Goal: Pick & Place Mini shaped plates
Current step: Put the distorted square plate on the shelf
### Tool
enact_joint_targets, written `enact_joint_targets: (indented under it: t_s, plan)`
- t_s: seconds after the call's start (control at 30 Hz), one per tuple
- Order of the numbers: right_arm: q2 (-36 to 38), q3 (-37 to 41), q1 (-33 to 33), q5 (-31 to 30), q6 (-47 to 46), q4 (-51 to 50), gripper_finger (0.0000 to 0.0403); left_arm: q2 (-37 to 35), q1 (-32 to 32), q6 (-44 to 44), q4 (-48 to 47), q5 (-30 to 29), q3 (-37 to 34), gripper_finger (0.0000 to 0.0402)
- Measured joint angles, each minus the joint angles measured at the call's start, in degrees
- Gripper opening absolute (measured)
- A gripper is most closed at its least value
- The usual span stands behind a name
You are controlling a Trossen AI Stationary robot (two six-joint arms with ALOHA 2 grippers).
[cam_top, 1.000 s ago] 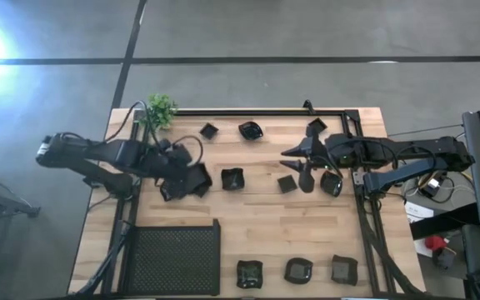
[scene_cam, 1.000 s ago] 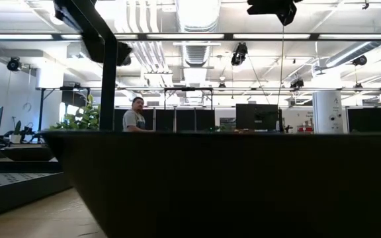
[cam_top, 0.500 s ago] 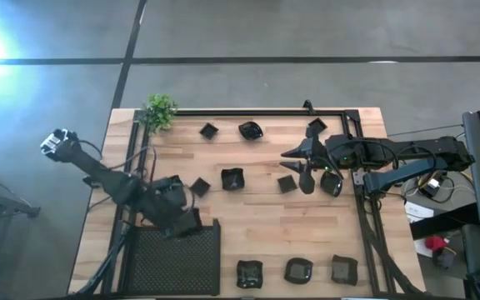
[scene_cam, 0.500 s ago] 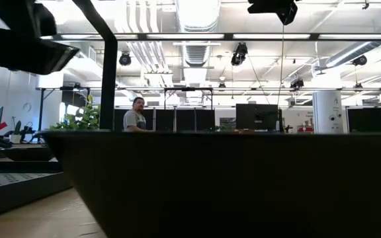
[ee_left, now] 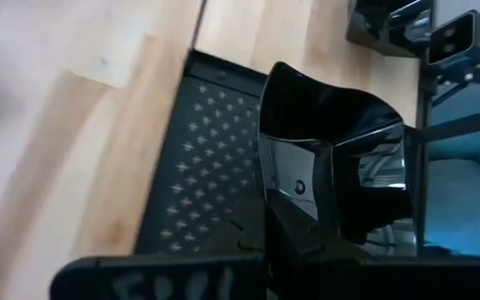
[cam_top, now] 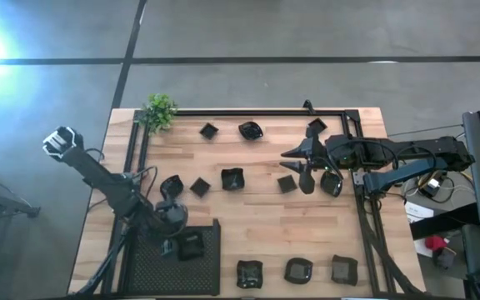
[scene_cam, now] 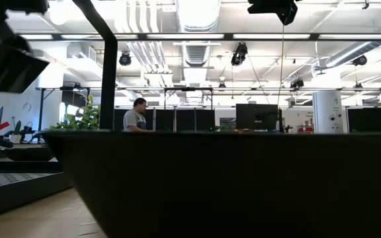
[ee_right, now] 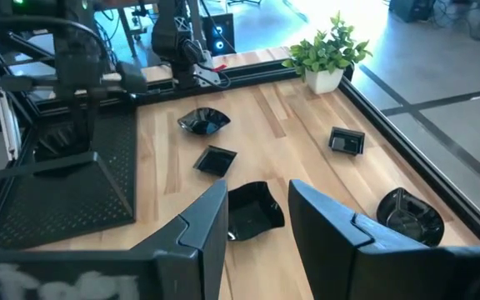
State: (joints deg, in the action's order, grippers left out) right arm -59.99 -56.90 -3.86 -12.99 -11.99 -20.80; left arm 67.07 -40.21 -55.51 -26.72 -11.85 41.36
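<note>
My left gripper [cam_top: 180, 243] is shut on a glossy black mini plate [ee_left: 340, 158] above the far right corner of the black mesh tray [cam_top: 152, 267]. Several more mini plates lie flat on the wooden table: a far row [cam_top: 251, 130], a middle row [cam_top: 232, 178] and a near row [cam_top: 298, 270]. My right gripper [cam_top: 294, 163] hangs open over the table's right middle. In its wrist view one plate [ee_right: 252, 208] lies just beyond the fingers, untouched. My left gripper pinches the plate by the rim nearest the wrist [ee_left: 294, 212] between its two fingers. The fingers [ee_left: 307, 246] slant down toward the table's near edge. The plate sits tilted, its hollow showing, over the mesh tray [ee_left: 198, 175]; I cannot tell whether it touches the tray.
A small green plant [cam_top: 160, 110] stands at the far left corner. A black frame rail [cam_top: 257, 112] runs along the far edge and down both sides. In the low view a dark mass [scene_cam: 230, 185] close to the camera blocks the table; a person [scene_cam: 136, 119] stands in the room behind.
My left gripper has swung from the table's left middle toward the near edge and come down, tipping more steeply, carrying the plate over the mesh tray's far right corner. Two plates in the left middle that it covered now show. The right arm has kept still.
</note>
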Motion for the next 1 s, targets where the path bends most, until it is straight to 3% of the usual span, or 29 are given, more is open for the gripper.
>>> enact_joint_targets:
  t_s: [0.27, 0.63, 1.0]
  plan:
    - [0.0, 0.0, 0.0, 0.0, 0.1, 0.0, 0.0123, 7.2, -0.1, -1.7, 12.6, 6.6, -4.4, 0.0]
    - [0.0, 0.0, 0.0, 0.0, 0.0, 0.0, 0.0123, 19.7, -1.4, 0.2, 13.0, 11.4, 3.9, 0.0]
    - [0.0, 0.0, 0.0, 0.0, 0.0, 0.0, 0.0123, 22.0, -3.4, -0.8, 12.7, 11.4, 6.6, 0.0]
